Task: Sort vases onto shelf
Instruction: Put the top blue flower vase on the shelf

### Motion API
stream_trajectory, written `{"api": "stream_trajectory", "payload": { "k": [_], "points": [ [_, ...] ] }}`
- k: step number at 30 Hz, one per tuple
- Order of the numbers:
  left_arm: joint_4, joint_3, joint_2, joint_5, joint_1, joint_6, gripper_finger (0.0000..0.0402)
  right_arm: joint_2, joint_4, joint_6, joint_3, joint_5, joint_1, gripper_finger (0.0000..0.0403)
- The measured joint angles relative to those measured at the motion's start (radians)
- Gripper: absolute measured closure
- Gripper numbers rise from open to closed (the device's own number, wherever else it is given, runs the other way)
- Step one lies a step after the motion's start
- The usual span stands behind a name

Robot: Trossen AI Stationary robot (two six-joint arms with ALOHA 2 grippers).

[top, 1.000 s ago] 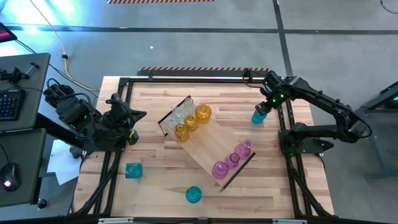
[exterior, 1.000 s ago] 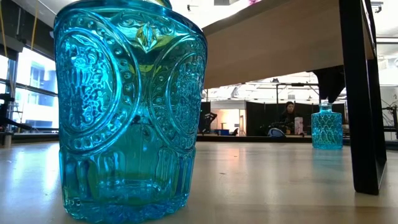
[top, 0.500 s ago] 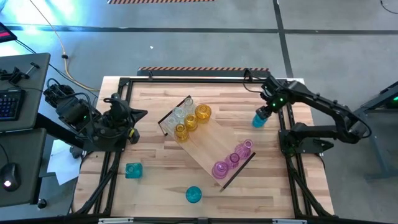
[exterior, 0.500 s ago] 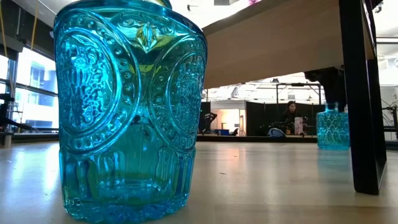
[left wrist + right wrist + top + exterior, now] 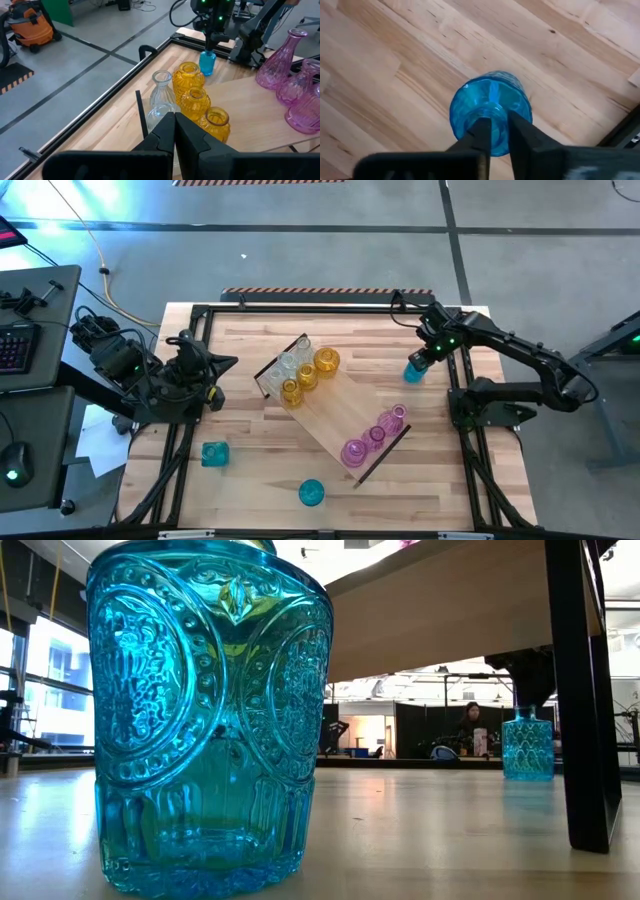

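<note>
The shelf lies slantwise across the table's middle. Clear vases and yellow vases stand at its far-left end, pink vases at its near-right end. Two loose blue vases stand on the table, one at the near left and one at the near edge. The near-edge vase fills the low view. A third blue vase stands at the far right, with my right gripper shut on it from above. My left gripper waits shut above the table's left side. My right gripper pinches the blue vase's narrow neck between its two fingers. The fingers point steeply down from above. The vase stands upright, and its base looks to be resting on the tabletop.
Black frame rails run around the table. The right arm's base stands at the right edge beside the held vase. The shelf's dark end piece is close to the low camera. Bare wood lies between the shelf and the far right.
My right gripper has come down onto the blue vase at the far right. The vase shifted a little sideways midway and now stands about where it was.
</note>
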Motion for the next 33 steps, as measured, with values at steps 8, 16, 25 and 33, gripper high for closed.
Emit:
{"api": "stream_trajectory", "payload": {
  "k": [8, 16, 25, 33],
  "points": [
    [0.000, 0.000, 0.000, 0.020, 0.000, -0.001, 0.0401, 0.003, 0.004, 0.016, 0.014, 0.003, 0.009, 0.0389],
    [0.000, 0.000, 0.000, 0.021, 0.000, 0.000, 0.0401, 0.006, -0.019, 0.064, 0.175, -0.011, 0.104, 0.0399],
    [-0.001, 0.000, 0.000, 0.021, 0.000, 0.000, 0.0401, 0.008, -0.158, 0.192, 0.462, -0.007, 0.287, 0.0401],
    [-0.001, 0.000, 0.000, 0.018, 0.000, 0.063, 0.0401, 0.108, -0.292, 0.287, 0.826, 0.053, 0.471, 0.0402]
  ]
}}
